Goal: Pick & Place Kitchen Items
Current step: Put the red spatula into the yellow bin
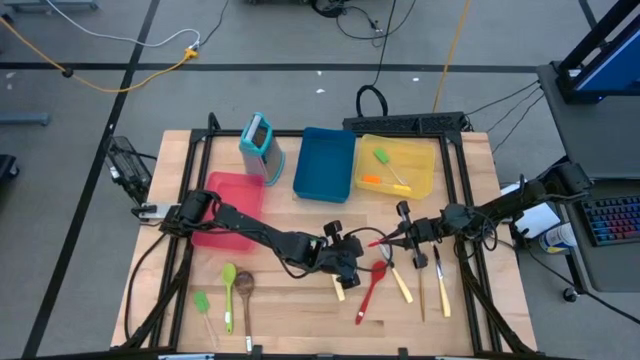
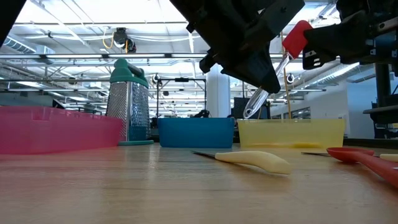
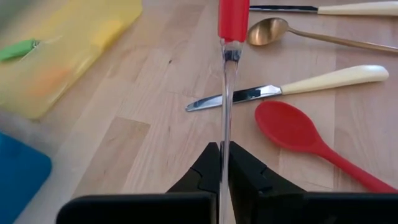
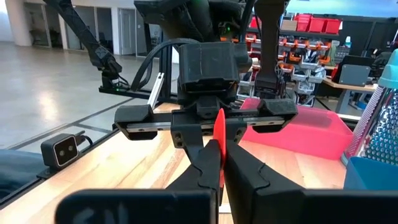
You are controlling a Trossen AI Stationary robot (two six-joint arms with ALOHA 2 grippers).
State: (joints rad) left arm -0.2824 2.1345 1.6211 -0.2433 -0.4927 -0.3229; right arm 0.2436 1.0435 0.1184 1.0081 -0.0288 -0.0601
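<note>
A red-headed utensil is pinched above the desk from both ends: handle by the left gripper, blade by the right gripper.

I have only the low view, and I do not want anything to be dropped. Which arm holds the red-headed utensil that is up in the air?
Observer: Both do. The left gripper has its jaws shut on the clear handle of the red-headed utensil.
Operator: And the right one?
Observer: The right gripper has its jaws shut on the red end and faces the left gripper.
Operator: What lies in the yellow tray? I see only its wall.
Observer: The yellow tray holds a green spatula and an orange spatula.
</note>
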